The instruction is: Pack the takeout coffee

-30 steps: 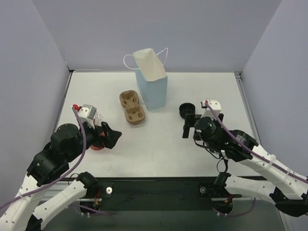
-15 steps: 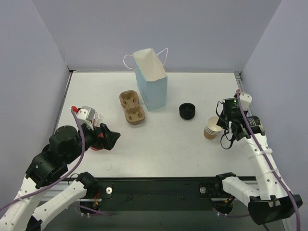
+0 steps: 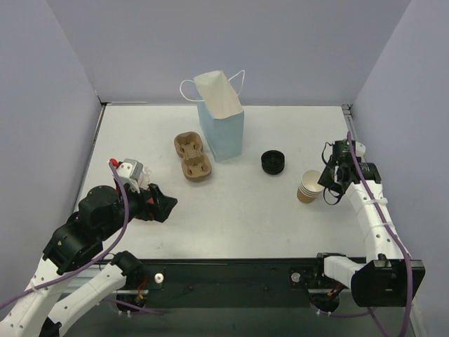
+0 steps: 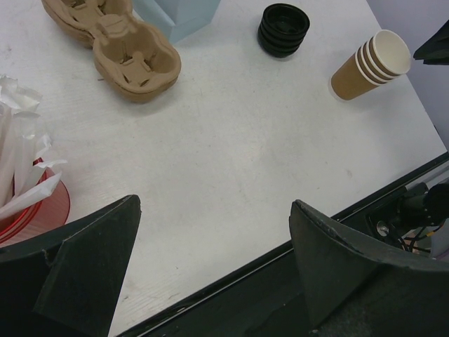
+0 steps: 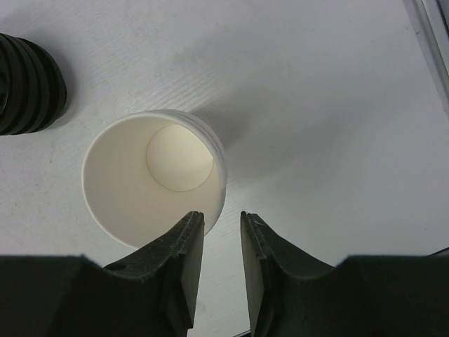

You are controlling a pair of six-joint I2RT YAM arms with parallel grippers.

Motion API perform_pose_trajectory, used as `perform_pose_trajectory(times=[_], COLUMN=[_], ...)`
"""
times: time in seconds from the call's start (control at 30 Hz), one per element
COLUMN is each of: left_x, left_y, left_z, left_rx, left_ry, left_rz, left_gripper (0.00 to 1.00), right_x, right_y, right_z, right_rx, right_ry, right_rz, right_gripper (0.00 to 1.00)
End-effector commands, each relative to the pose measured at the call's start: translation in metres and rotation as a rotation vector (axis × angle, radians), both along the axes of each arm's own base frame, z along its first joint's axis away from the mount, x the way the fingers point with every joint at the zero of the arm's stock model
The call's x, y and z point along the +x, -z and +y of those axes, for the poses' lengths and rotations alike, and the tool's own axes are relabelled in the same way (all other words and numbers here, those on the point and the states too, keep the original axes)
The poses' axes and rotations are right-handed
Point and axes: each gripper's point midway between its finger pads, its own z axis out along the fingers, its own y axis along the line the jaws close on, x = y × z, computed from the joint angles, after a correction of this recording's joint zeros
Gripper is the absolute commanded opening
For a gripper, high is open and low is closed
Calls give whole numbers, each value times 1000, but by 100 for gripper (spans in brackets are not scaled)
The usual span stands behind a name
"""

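Kraft cup stack (image 5: 140,182) possibly touching right fingers (image 5: 184,253); red cup (image 4: 49,208) mostly hidden.

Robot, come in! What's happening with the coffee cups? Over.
Left fingers wide open, empty. Right fingers nearly shut at stacked brown paper cups, grip unclear. Path clear.

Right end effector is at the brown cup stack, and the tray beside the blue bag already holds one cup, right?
No. The tray holds no cup: both holes are empty in the top view. The right end effector is at the brown cup stack.
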Motion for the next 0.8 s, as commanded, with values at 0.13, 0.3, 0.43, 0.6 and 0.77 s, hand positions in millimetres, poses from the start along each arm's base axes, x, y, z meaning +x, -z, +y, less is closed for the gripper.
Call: perform_pose_trajectory(times=[0.13,0.3,0.43,0.6,0.77], left_x=[2,2,2,3,4], left_y=[-9,-6,-3,-4,-3], left_z=[-6,-5,-6,-6,-6], left_rx=[-40,-37,-33,-31,-26], left_ry=[15,11,13,13,9], left_rz=[-26,-23,-15,-20,-16], left_gripper=[97,97,97,97,97], right_x=[6,6,7,8,10], right_y=[17,22,25,30,27], right_z=[-4,-6,-8,-8,-9], right_rx=[8,3,-11,-10,-11], right_ry=[18,23,26,27,26], right_rz=[18,30,37,38,17], right_gripper=[26,24,19,19,9])
